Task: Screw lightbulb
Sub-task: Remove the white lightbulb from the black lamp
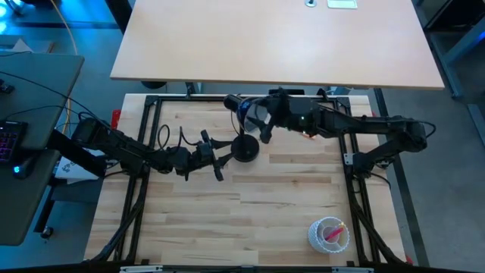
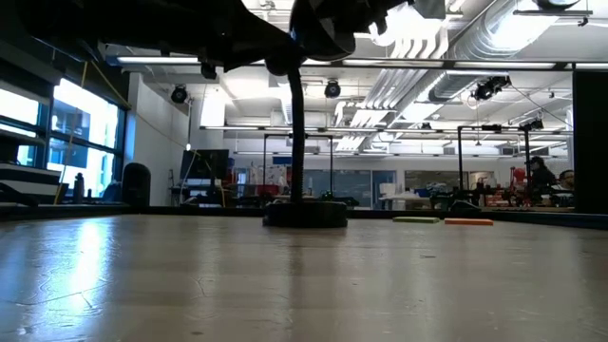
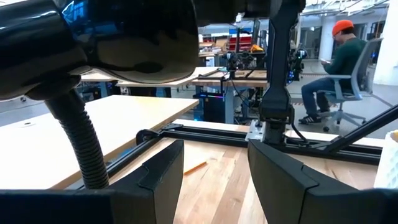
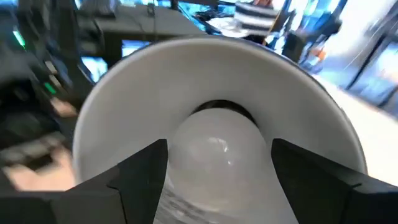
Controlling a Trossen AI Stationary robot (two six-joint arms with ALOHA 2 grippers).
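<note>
Wood-plank table [image 1: 250,220] carries the black desk lamp [image 1: 245,149]; only the right wrist view shows the lightbulb [image 4: 214,155] seated inside the lamp's white shade, right gripper [image 4: 217,171] fingers spread wide around its globe. Beside the lamp's base, the left gripper [image 3: 214,180] reaches level, fingers half-spread, empty. Low view crops the lamp head.

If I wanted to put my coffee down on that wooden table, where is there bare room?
The near half of the table is bare wood, apart from a plastic cup in the near right corner. It is crowded farther back: the lamp stands mid-table, the left gripper beside it, the right gripper at the lightbulb.
</note>
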